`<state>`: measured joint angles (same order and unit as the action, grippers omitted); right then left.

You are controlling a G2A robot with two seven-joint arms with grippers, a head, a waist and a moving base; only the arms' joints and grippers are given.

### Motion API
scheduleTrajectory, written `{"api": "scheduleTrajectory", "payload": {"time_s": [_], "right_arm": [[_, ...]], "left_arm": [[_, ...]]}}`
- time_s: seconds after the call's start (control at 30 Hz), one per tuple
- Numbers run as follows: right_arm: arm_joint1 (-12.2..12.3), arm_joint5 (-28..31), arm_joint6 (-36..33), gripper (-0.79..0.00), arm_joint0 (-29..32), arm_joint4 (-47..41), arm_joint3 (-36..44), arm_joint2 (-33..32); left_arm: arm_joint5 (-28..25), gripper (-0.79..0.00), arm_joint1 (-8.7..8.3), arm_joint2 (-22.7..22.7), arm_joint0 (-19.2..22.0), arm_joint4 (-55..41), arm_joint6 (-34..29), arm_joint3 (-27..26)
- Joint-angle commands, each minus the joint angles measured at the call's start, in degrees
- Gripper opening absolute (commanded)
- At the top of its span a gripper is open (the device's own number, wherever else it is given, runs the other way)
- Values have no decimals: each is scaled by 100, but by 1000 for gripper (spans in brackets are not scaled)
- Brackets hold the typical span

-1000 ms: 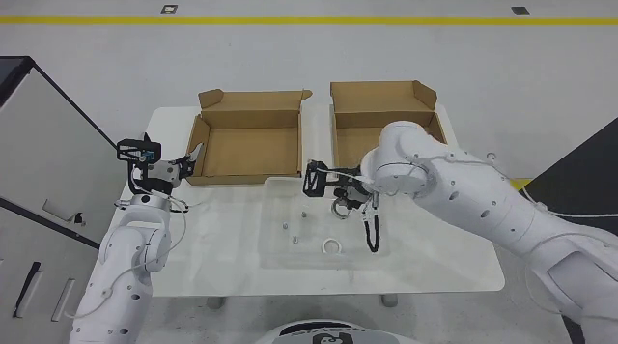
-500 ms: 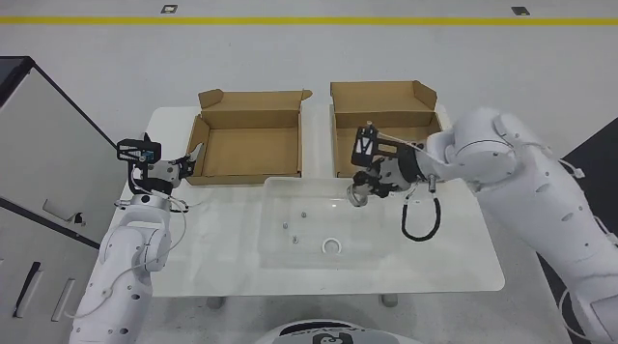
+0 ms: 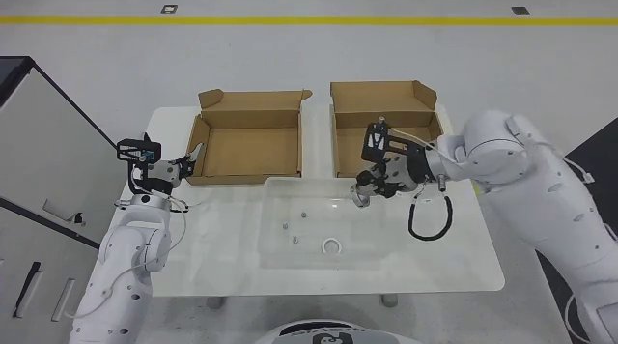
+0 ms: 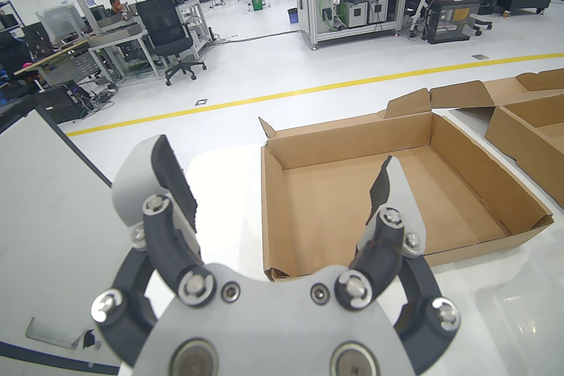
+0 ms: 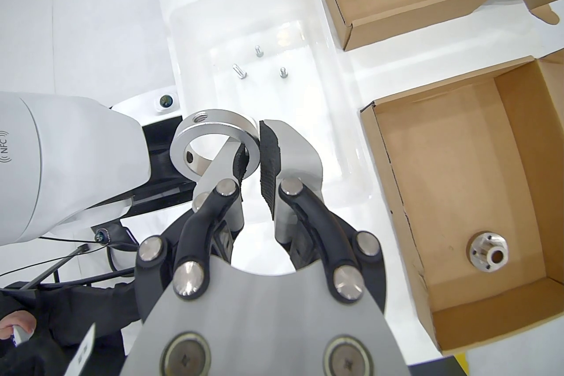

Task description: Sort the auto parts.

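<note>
Top view takes in a white counter on a pale grey floor crossed by a yellow line. Two open cardboard boxes sit side by side at the far side of the counter, the left box and the right box, with a clear tray just in front of them. Three small bolts and a loose ring lie in the tray. In the right wrist view a metal hub rests on the floor of the right box.

The right gripper has its fingers clamped on the rim of a metal ring, held in the air above the tray's far edge, right of centre, close to the near wall of the right box. The left gripper is over the counter's left end beside the left box, fingers spread wide and holding nothing.

A second ago the right gripper was over the middle of the tray; it has since swung to the right with the ring, and over the last half second it edged a little nearer the right box. The left arm has not moved.
</note>
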<state>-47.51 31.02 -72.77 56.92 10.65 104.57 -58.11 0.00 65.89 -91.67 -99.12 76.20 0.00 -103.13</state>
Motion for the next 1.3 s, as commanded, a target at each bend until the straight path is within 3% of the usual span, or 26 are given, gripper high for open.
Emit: {"api": "scheduleTrajectory", "payload": {"time_s": [0.0, 0.17, 0.33, 0.5, 0.67, 1.0, 1.27], "right_arm": [[8, -77, 316, -785, 92, -277, -196, -107], [94, 183, 133, -785, 243, -2110, -1043, -547], [166, 71, 20, -785, 364, -3792, -1437, -606], [144, -185, -236, -785, 341, -5517, -1544, -484], [28, -585, -637, -785, 146, -6698, -1434, -452], [-448, -1448, -1501, -785, -272, -8000, -1063, -513], [-806, -1473, -1523, -785, -510, -8470, -831, -91]], "left_arm": [[0, 0, 0, 0, 0, 0, 0, 0], [0, 0, 0, 0, 0, 0, 0, 0], [0, 0, 0, 0, 0, 0, 0, 0], [0, 0, 0, 0, 0, 0, 0, 0], [0, 0, 0, 0, 0, 0, 0, 0], [0, 0, 0, 0, 0, 0, 0, 0], [0, 0, 0, 0, 0, 0, 0, 0]]}}
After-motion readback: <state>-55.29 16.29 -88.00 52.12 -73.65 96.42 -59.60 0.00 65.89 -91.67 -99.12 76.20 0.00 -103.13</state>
